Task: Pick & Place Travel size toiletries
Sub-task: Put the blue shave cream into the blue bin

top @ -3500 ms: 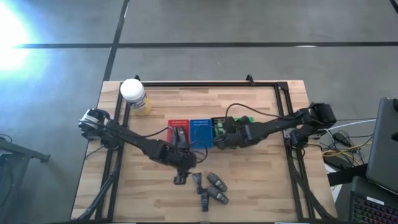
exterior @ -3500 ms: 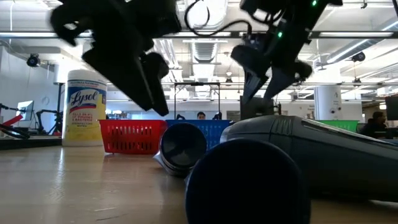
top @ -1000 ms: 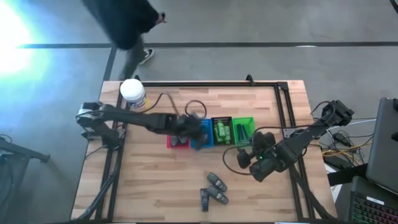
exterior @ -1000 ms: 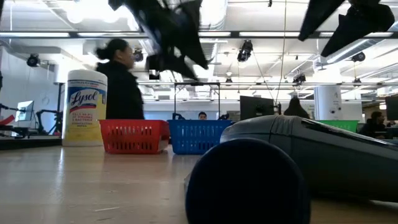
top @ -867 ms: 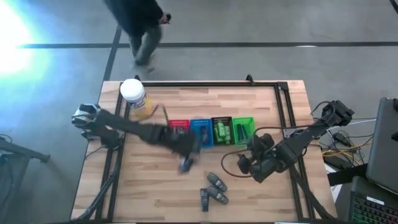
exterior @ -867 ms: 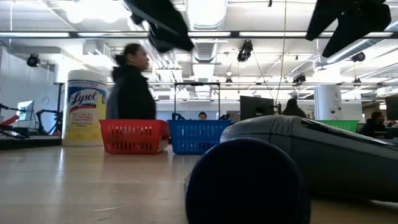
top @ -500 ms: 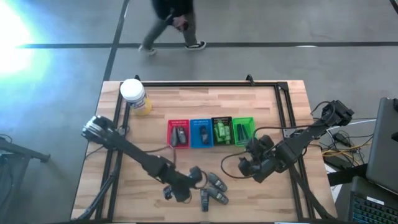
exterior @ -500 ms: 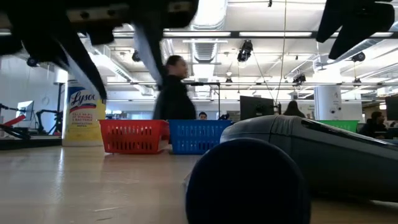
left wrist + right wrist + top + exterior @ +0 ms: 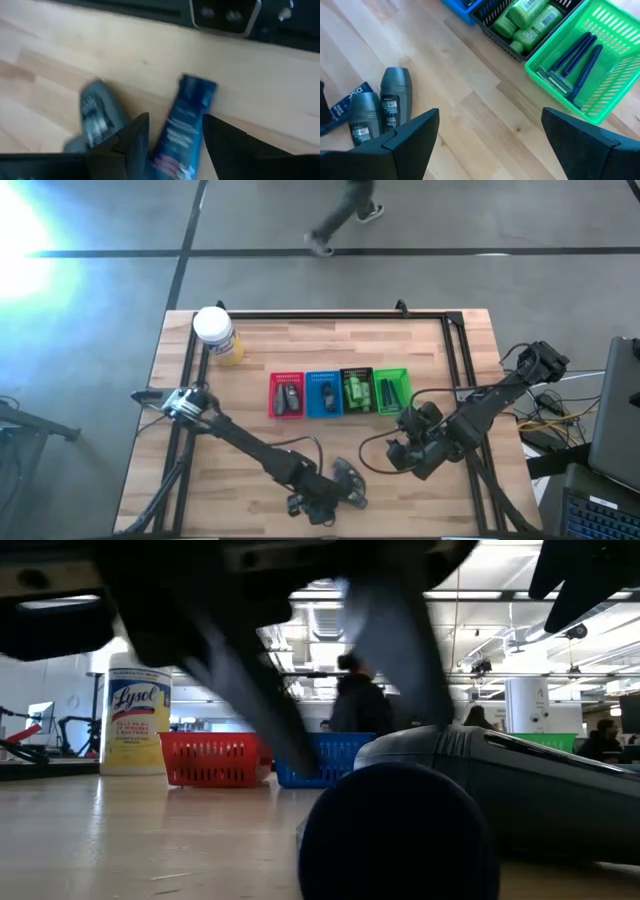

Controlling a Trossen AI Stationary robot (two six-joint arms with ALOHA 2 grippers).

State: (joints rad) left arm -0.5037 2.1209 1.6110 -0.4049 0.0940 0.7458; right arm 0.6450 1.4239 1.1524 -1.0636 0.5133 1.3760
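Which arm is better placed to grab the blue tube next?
Left. The left gripper is open with the blue tube lying between its fingers on the table. The right gripper, also open, hovers apart from it, nearer the green tray.

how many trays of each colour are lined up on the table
red tray: 1
blue tray: 1
black tray: 1
green tray: 1
total: 4
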